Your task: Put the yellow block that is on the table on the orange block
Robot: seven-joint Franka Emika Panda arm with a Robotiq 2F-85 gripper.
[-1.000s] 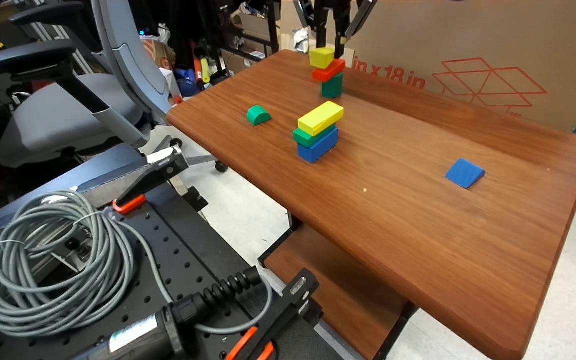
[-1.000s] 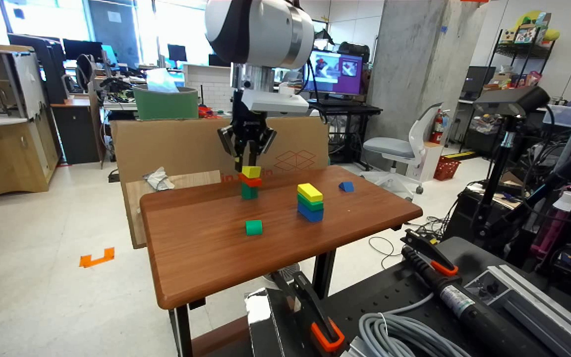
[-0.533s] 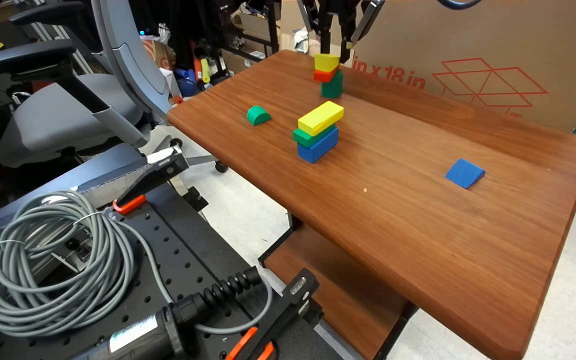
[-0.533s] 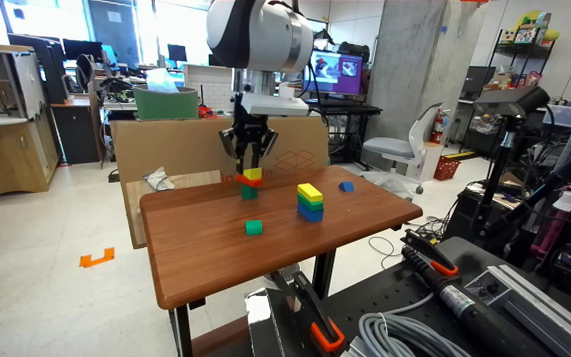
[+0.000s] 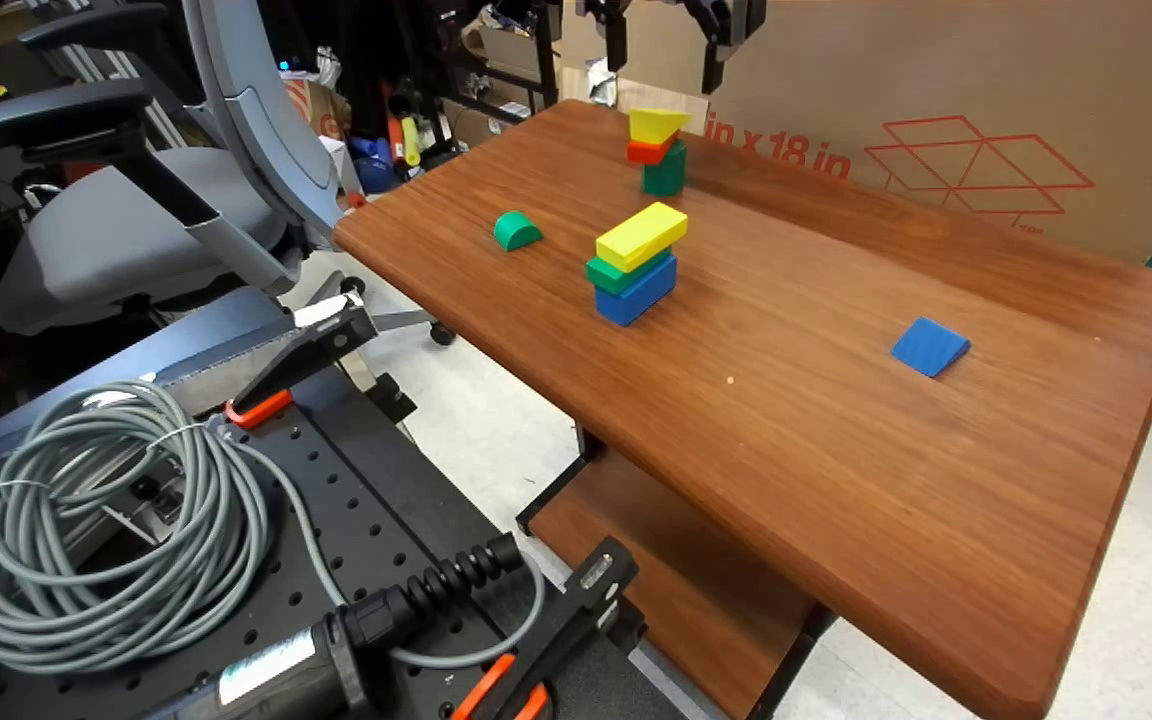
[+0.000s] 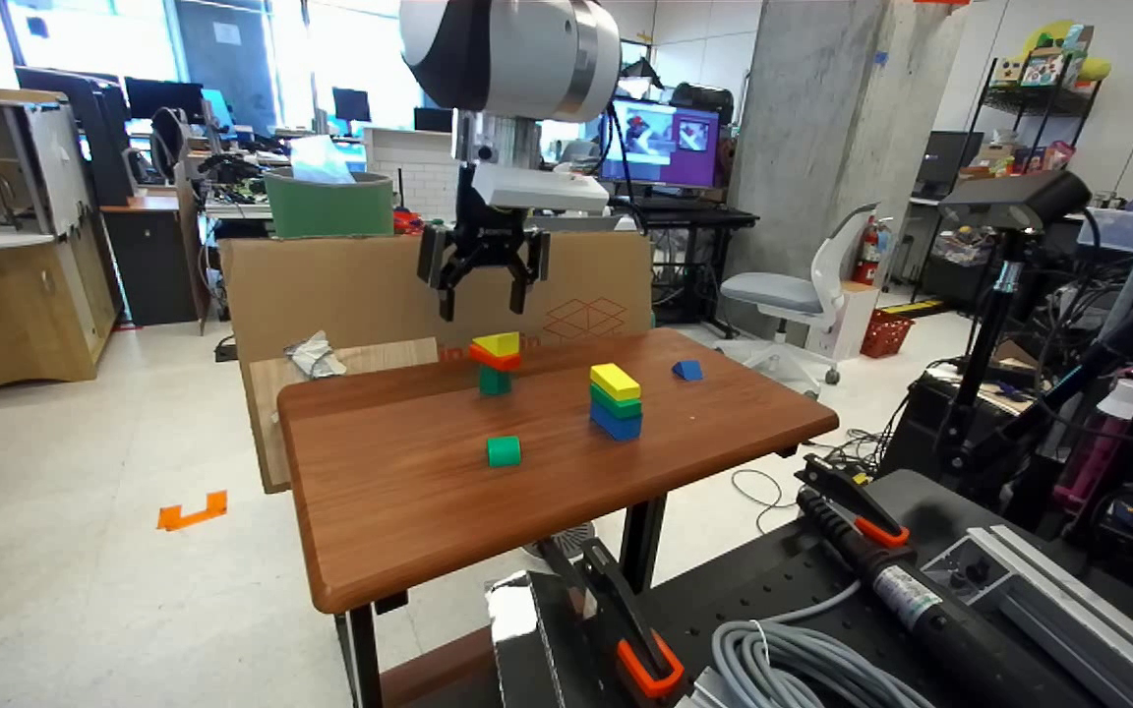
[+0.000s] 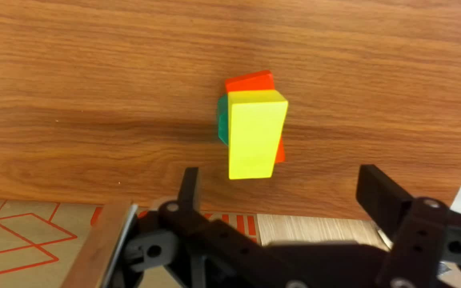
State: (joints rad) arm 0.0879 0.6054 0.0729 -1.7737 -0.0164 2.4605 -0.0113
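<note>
The yellow block (image 7: pixel 256 140) lies on top of the orange block (image 7: pixel 250 82), seen in both exterior views as the top of a small stack near the far edge of the table (image 5: pixel 836 450). The orange block (image 5: pixel 648 152) rests on a green block (image 5: pixel 664 176) and sits turned askew to it. From the wrist view, the yellow block covers most of the orange one, with only its edges showing. My gripper (image 6: pixel 482 310) hangs above the stack, apart from it, its fingers spread wide and nothing between them.
A second stack holds a long yellow bar (image 5: pixel 641 235) over green and blue blocks (image 5: pixel 636 290). A green half-round block (image 5: pixel 516 231) lies toward one side. A blue wedge (image 5: pixel 930 347) is farther along the table. Cardboard (image 6: pixel 350 295) stands behind the far edge.
My fingers, earlier close together at the yellow block, have spread apart, and the gripper has risen off the stack. The yellow and orange blocks have shifted and turned slightly.
</note>
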